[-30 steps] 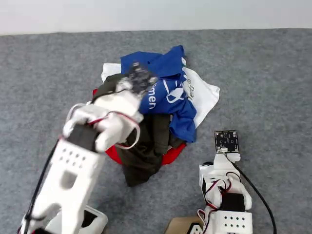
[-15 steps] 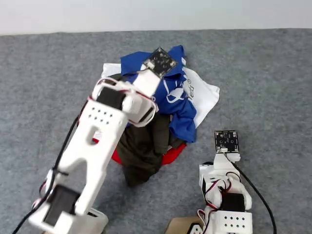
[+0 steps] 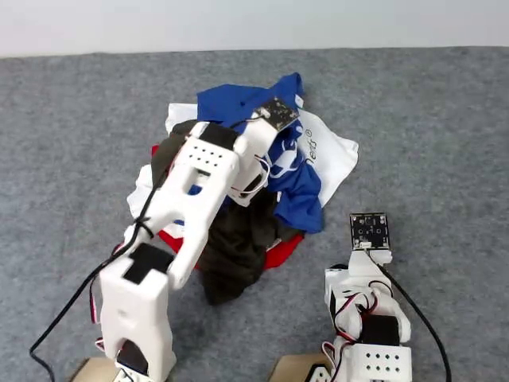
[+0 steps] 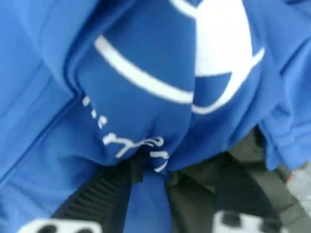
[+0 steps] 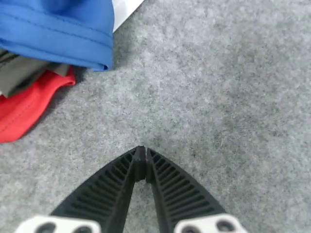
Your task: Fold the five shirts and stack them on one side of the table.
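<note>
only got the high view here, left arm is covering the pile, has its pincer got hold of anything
Observer: Not yet. The left wrist view shows the left pincer closing on a bunched fold of the blue shirt, right by its white print.
Operator: ok and the right pincer, the arm hides it for me
Observer: The right pincer is shut with nothing in it. It sits over bare table, close to the blue shirt's hem and an edge of the red shirt.
</note>
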`<state>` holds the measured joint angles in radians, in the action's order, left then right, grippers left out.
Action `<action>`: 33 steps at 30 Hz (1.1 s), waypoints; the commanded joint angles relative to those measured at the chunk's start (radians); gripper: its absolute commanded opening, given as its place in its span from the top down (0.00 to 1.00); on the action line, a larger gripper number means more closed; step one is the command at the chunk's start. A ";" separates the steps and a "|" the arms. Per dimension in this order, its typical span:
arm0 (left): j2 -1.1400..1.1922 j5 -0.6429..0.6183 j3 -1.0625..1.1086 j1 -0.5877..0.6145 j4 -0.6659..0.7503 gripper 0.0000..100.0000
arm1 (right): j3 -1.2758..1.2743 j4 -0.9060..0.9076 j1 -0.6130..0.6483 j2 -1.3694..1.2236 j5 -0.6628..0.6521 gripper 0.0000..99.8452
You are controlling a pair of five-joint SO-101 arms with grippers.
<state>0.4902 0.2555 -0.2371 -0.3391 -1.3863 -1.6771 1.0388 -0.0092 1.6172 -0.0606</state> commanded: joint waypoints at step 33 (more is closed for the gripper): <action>-0.609 0.009 -0.320 1.106 -0.198 1.00 | -0.012 0.004 0.008 0.007 0.005 0.99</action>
<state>-0.0560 0.2386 -0.5148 0.6767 -1.5888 -1.6771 1.0388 -0.0092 1.6172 -0.0606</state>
